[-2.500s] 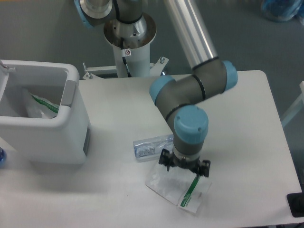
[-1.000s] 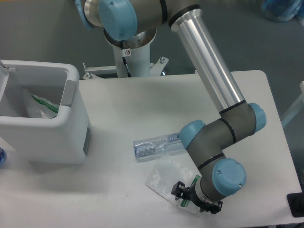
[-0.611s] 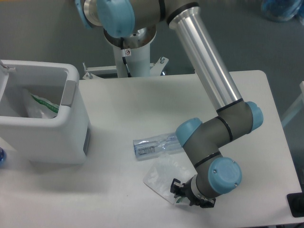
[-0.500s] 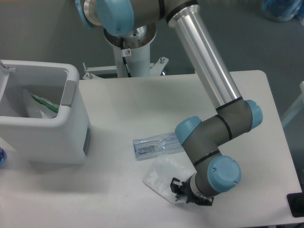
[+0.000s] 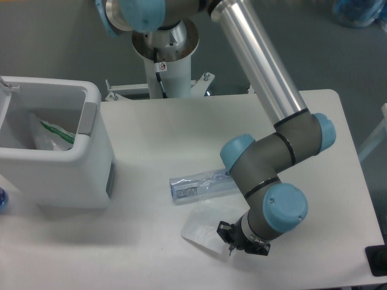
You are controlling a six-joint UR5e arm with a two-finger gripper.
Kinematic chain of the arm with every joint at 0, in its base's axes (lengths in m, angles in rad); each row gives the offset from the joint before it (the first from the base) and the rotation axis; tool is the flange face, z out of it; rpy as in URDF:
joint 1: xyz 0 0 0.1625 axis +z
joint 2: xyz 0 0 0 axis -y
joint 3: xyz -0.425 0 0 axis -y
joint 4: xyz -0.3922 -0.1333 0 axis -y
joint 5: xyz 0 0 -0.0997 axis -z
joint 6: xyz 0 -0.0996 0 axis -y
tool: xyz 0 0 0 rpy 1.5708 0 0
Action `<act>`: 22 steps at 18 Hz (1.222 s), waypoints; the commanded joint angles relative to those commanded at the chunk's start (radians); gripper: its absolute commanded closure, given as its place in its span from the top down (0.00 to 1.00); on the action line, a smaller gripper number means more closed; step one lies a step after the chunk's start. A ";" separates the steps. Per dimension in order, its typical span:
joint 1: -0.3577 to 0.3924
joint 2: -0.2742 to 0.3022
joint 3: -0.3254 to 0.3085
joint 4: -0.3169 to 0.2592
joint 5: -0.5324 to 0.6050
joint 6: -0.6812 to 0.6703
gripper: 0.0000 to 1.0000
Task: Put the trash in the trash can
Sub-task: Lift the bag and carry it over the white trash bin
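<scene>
Two pieces of trash lie toward the tabletop's front edge. We judge the pouch [image 5: 202, 228] limp, light and slippery; our gripper [image 5: 240, 244] sits at its edge, finger state unclear. Just behind, the crushed bottle [image 5: 199, 185] looks springy. Open tabletop leads left to the trash can [image 5: 91, 160].

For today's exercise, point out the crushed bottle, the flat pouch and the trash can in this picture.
crushed bottle [image 5: 192, 187], fixed camera, on its pale blue label.
flat pouch [image 5: 202, 225], fixed camera, on its clear middle, left of the gripper.
trash can [image 5: 91, 166], fixed camera, on its white front wall.
</scene>
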 joint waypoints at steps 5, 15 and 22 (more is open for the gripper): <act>0.037 0.091 0.002 0.002 -0.138 -0.020 0.00; 0.011 0.288 -0.014 -0.008 -0.330 -0.150 0.00; -0.067 0.495 -0.121 -0.009 -0.471 -0.193 0.00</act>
